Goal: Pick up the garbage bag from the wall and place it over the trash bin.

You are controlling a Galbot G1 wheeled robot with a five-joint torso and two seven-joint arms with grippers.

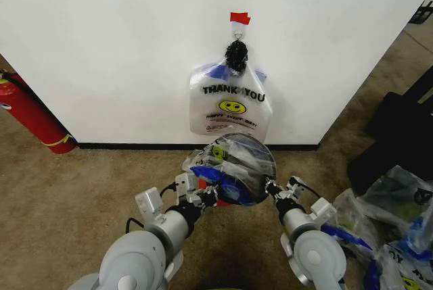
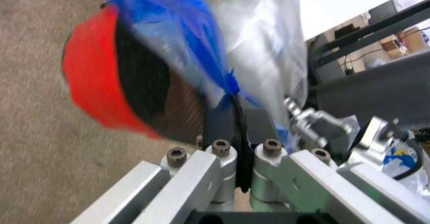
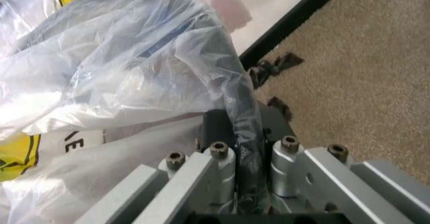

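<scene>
Red-based trash bin (image 2: 111, 90) under garbage bag (image 1: 233, 165).

Garbage bag (image 3: 134, 78) pinched between jaws

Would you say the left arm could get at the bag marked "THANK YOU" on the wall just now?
No: the left gripper is shut on the garbage bag, which is stretched over the trash bin between it and the "THANK YOU" bag.

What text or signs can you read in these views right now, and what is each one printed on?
"THANK YOU": on the whitish bag hanging from the hook on the wall, above a yellow smiley.
Small lines under the smiley on that bag: too small to read.
Blue patches on the clear garbage bag, stretched between the left gripper and right gripper: no readable words.
Bags heaped at the right: print too small to read.
</scene>
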